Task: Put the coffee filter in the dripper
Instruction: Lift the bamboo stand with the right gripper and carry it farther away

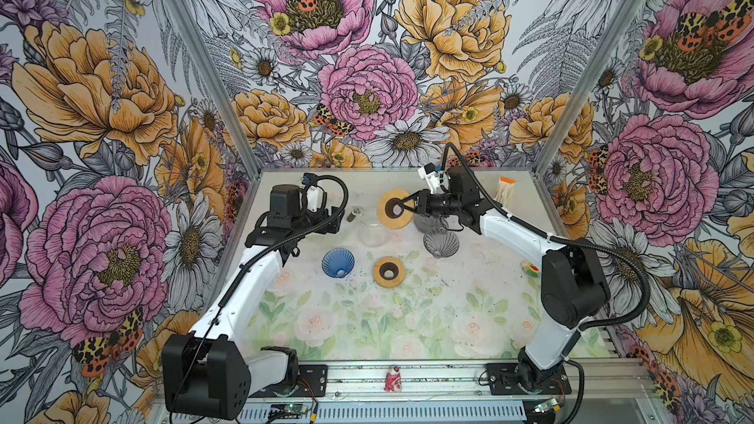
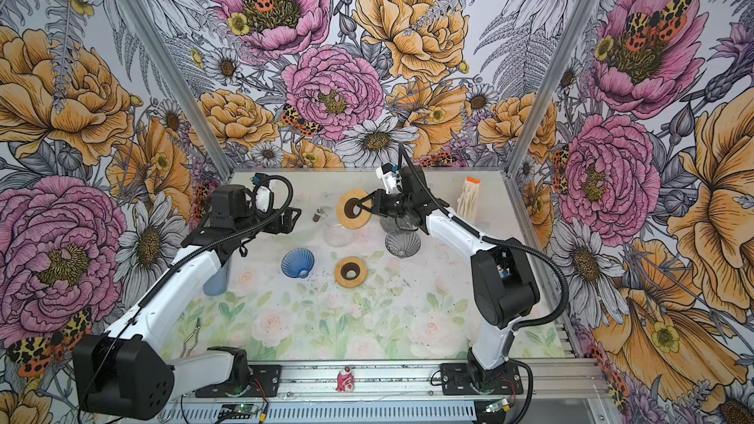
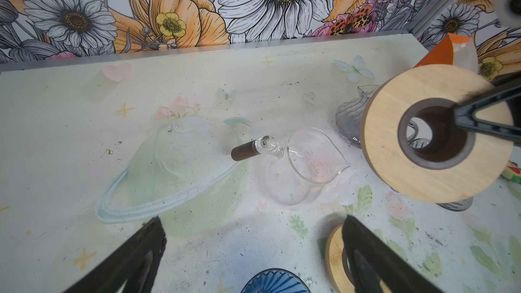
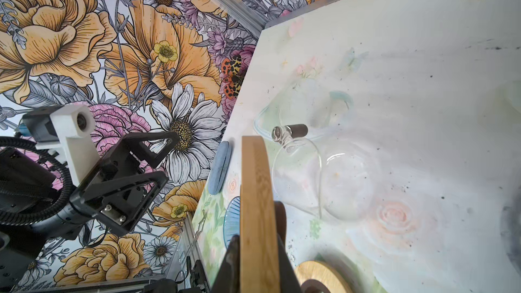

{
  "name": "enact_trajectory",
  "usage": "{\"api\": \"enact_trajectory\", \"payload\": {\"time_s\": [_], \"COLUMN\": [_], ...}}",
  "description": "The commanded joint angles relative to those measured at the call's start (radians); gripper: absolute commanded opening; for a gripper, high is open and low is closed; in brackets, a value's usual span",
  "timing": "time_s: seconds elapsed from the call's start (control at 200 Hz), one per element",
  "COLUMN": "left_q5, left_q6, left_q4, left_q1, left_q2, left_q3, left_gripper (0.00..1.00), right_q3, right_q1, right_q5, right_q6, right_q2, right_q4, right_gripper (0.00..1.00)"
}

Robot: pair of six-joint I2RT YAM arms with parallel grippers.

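At the table's (image 1: 449, 320) left edge, a blue-grey object (image 2: 214, 284) sits mostly hidden behind the left arm; what it is cannot be told. The left claw (image 3: 252, 221) hangs over the far left of the table, its 2 fingers (image 3: 127, 257) spread wide with nothing between them. In both top views those fingers are hard to pick out against the black wrist.

Left of the table's centre rests a blue dripper (image 1: 338, 263), its ribbed cone open to the camera; the left wrist view cuts it off at the frame edge. Beyond it stands a clear glass server (image 1: 373, 231) with a dark stub handle, faint against the pale surface.

A wooden ring (image 1: 389, 272) lies flat at centre. A 2nd wooden ring (image 1: 393, 209) is held up on edge toward the far edge by the right claw (image 1: 403, 206), which is pinched tight across its flat faces. A grey ribbed glass vessel (image 3: 349, 114) is largely hidden behind that ring and the right arm.

A grey dripper (image 1: 440, 241) rests just right of centre, its ribbed inside bare. The coffee filters (image 1: 506, 192), a cream paper stack in an orange-topped pack, stand by the far right corner, well apart from both drippers. The held ring covers part of the pack in the left wrist view.
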Motion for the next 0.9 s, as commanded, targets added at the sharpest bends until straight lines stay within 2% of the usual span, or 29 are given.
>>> {"api": "enact_trajectory", "payload": {"time_s": [0.0,0.435,0.896], "left_q5": [-0.023,-0.001,0.020], "left_q6": [-0.020,-0.012,-0.015], "left_q4": [-0.032,-0.063,-0.083], "left_q1": [0.020,0.063,0.072], "left_q2": [0.004,0.000,-0.004], "left_q3": [0.029,0.022,0.006], "left_gripper": [0.99,0.99,0.99], "right_q3": [0.084,0.210,0.243], "right_q1": [0.019,0.055,0.057], "right_q5": [-0.006,-0.023,-0.013], "right_q6": [0.047,0.110,0.137], "right_q2": [0.047,0.231,0.311], "right_q4": [0.065,0.077,0.120], "right_gripper": [0.00,0.00,0.00]}}
